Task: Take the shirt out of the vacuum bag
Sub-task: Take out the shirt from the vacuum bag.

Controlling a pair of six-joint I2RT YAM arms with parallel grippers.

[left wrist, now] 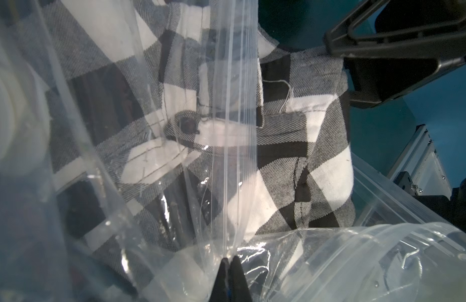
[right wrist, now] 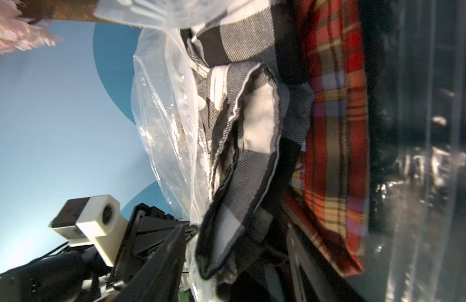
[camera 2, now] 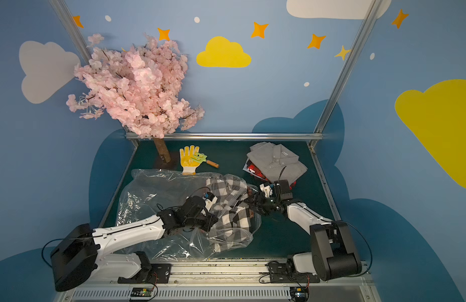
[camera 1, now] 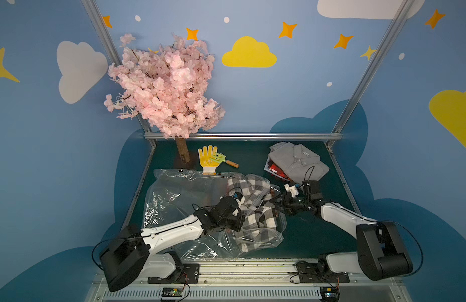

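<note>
- Clear crinkly plastic vacuum bag [camera 1: 179,198] lies flat on the dark green desk [camera 1: 318,235]. Long axis 9-to-3 in both top views, mouth toward 3 o'clock.
- Black-and-white checked flannel shirt [camera 1: 255,209] is bunched at the mouth end, roughly 12-to-6 across the opening. Most of it is under the film; one fold pokes out on the 3 o'clock side.
- Left gripper [left wrist: 228,261]: tips pressed together, pinching the ribbed zip-seal strip [left wrist: 234,130] of the bag. It has plastic only, no cloth.
- Right gripper [camera 1: 277,204] sits at the mouth, with the shirt directly at its 9 o'clock. In the right wrist view the jaws stand apart with a checked fold between them. Cannot tell whether they are clamped on it.
- Red tartan cloth [right wrist: 331,157] lies just beside that fold.
- Judgement: the right arm is nearer the exposed cloth. The pull should run toward 3 o'clock, along the bag's axis, while the left gripper anchors the seal edge.
- Risk: film caught with the fold would drag the bag along.
</note>
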